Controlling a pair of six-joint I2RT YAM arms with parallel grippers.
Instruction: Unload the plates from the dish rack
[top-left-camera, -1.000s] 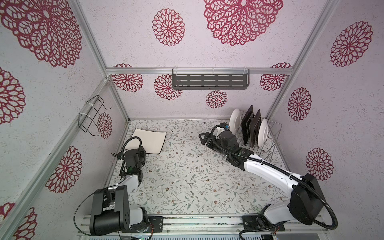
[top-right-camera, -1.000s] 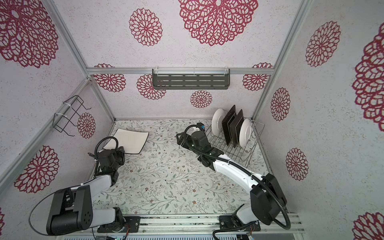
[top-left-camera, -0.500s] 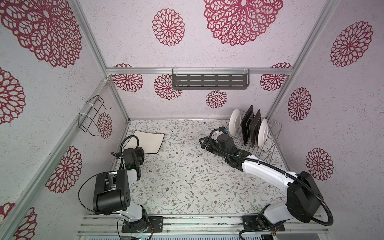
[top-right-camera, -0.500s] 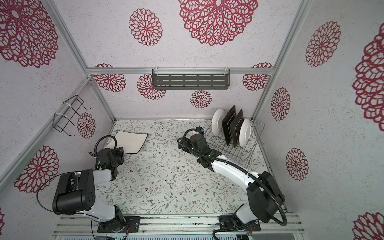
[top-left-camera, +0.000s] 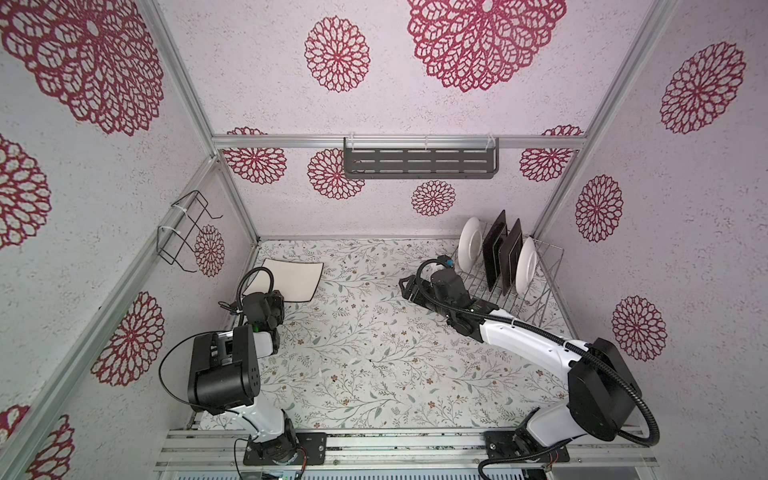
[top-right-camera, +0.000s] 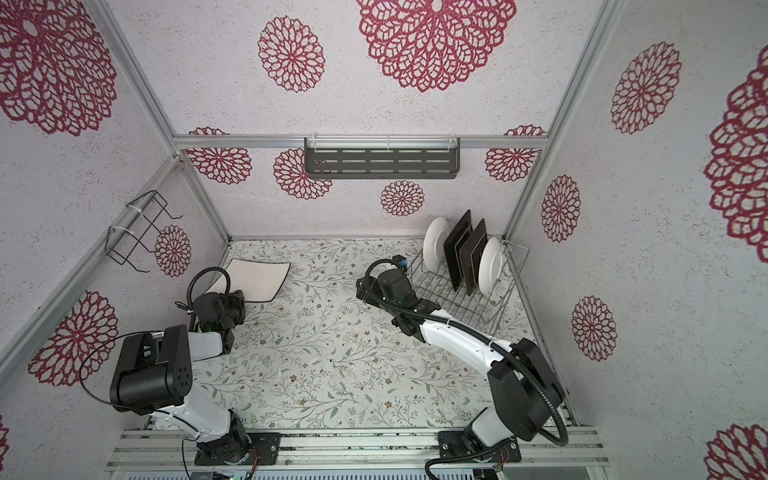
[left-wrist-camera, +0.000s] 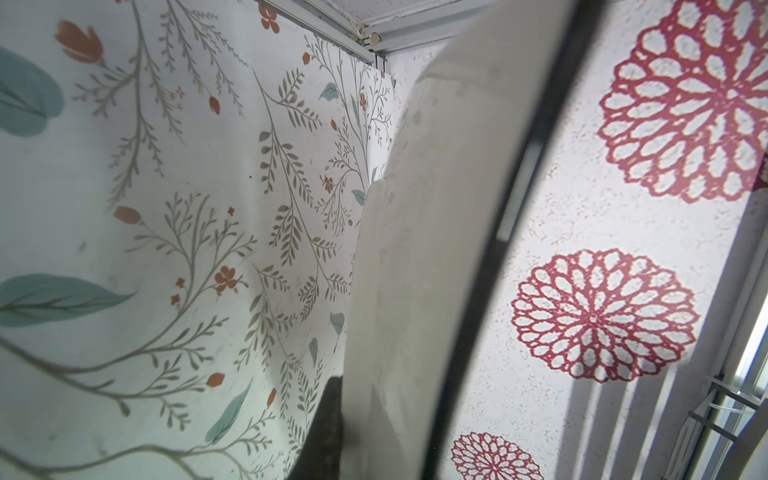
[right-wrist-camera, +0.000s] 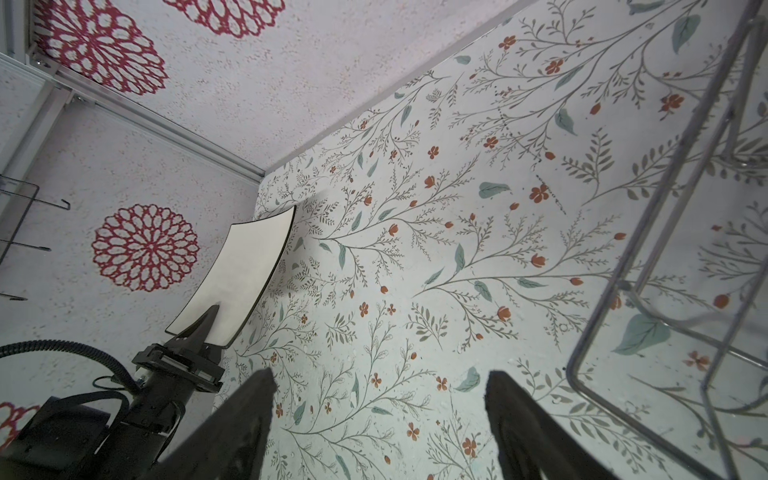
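At left, left gripper (right-wrist-camera: 212, 313) pinching square white plate (top-left-camera: 291, 276); right gripper (right-wrist-camera: 380, 376) spread, beside dish rack (top-left-camera: 533, 302).

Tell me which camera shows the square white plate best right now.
A top view: the square white plate shows nearly its whole face, with only its near corner behind the left arm. The right wrist view shows it smaller, the left claw on its edge. The left wrist view shows it edge-on, blurred.

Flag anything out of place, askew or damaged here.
Nothing looks damaged or spilled. The square white plate is apart, near the left wall, its edge pinched in the left gripper; the other four plates stand in the dish rack.
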